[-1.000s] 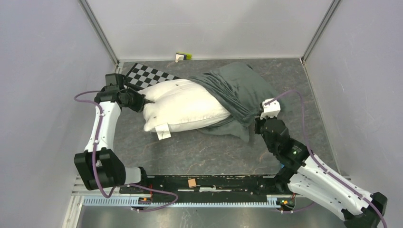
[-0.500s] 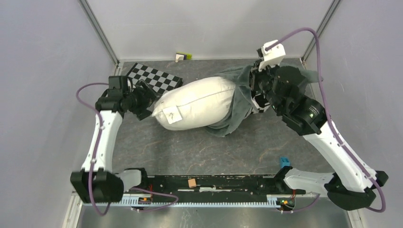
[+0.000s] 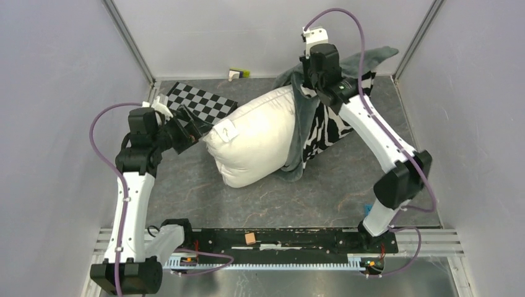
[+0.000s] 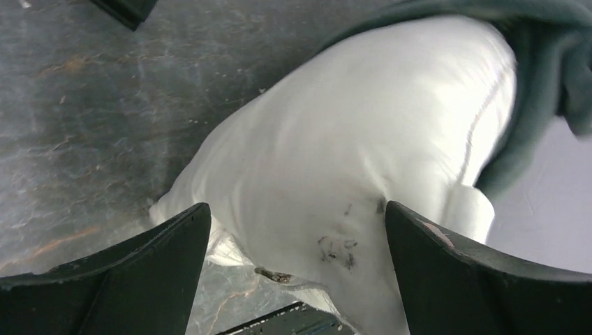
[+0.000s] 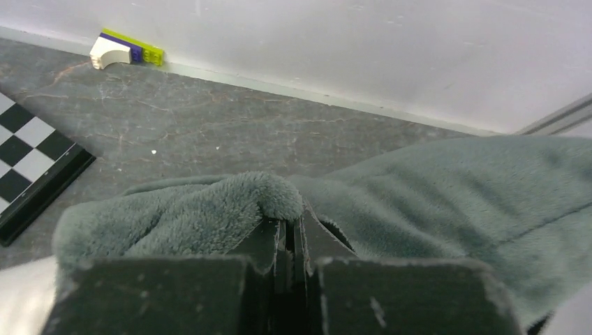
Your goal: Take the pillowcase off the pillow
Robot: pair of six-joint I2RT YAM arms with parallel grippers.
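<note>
The white pillow lies mid-table, its right end still inside the pillowcase. The pillowcase hangs lifted, dark grey inside and zebra stripes both showing. My right gripper is raised near the back wall, shut on a fold of the grey pillowcase; in the right wrist view the gripper pinches the fleece. My left gripper stands open just left of the pillow's near corner. In the left wrist view the pillow fills the space ahead of the open gripper, untouched by the fingers.
A flat checkerboard lies at the back left, behind my left gripper. A small coloured block sits against the back wall. Grey walls enclose the table on three sides. A blue piece sits by the right arm's base.
My left gripper has opened and let go of the pillow's corner. The right arm has swung up and back with the pillowcase, pulling it further off and tilting the pillow.
</note>
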